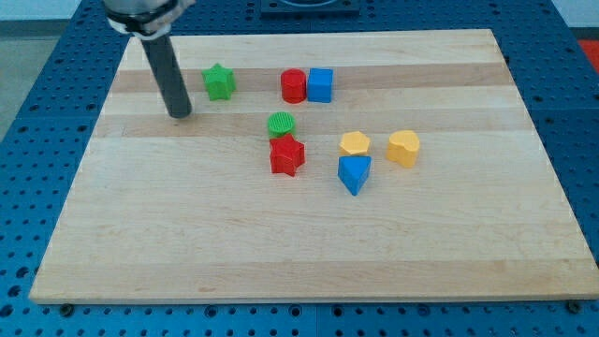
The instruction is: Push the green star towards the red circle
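Observation:
The green star point(219, 82) sits near the view's top, left of centre, on the wooden board point(187, 243). The red circle point(293, 85) stands to its right, touching a blue cube point(320, 84). My tip point(180, 114) rests on the board to the lower left of the green star, a short gap away from it. The dark rod rises from the tip toward the view's top left.
A green circle point(281, 124) sits just above a red star point(287, 155) near the board's middle. To their right lie a yellow hexagon point(355, 143), a yellow heart and a blue triangle point(354, 173).

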Controlling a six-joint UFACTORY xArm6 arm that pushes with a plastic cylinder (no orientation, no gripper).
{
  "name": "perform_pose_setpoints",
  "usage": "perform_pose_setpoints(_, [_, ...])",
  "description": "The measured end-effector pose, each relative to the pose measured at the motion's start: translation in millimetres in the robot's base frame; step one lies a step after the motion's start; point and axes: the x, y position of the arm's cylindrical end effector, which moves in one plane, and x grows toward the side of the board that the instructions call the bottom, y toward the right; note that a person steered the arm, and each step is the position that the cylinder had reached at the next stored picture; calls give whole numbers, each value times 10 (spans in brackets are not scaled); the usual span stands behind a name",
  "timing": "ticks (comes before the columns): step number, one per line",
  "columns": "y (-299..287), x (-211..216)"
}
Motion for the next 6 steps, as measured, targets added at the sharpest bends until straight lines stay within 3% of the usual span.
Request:
perform_pose_setpoints(2, [-101, -441])
perform_pose_setpoints(6, [374, -565])
